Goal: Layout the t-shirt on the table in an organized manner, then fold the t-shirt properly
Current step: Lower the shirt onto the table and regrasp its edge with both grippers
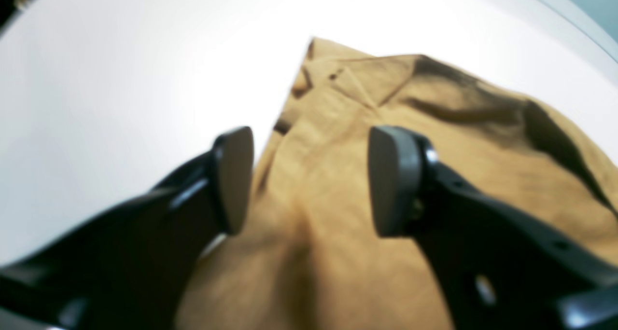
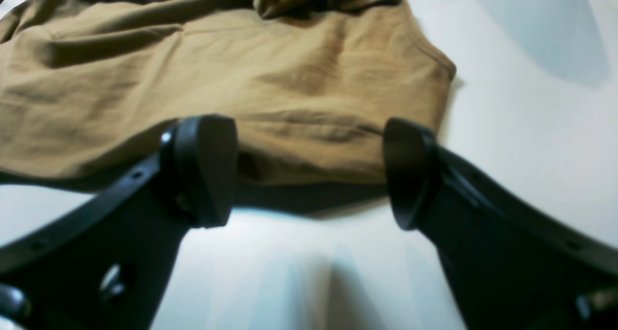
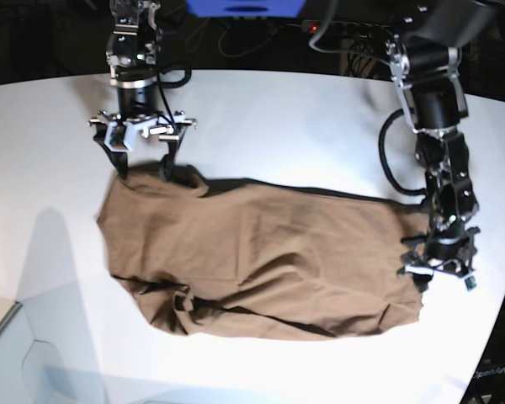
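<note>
The shirt [image 3: 252, 257] is spread across the middle of the table [image 3: 303, 126], brown, lying mostly flat w/ wrinkles. Its long axis runs left to right in the base view. Along the near edge the fabric is bunched and rolled into folds approx. at the centre-left, and a darker crease runs toward the near right corner. The far edge is seen as fairly straight, w/ a shadow cast behind it.

The left gripper [image 3: 442, 273] is seen at the right end of the shirt in the base view, low over the cloth's edge. In the left wrist view its jaws are parted, w/ a clear gap between the pads [image 1: 391, 180]; shirt fabric is visible below and between them, but nothing is pinched. One pad is over the shirt, the other near the shirt's edge where white table shows. That view is blurred, so whether the tips touch the cloth can't be told.

The right gripper [image 3: 143, 160] is placed at the far left corner of the shirt in the base view, fingers pointing down, one on each side of the corner. In the right wrist view its jaws are spread wide, w/ nothing between them; bare table and the shirt's shadowed edge lie in the gap. The cloth is just beyond the fingertips [image 2: 205, 168], not held.
</note>
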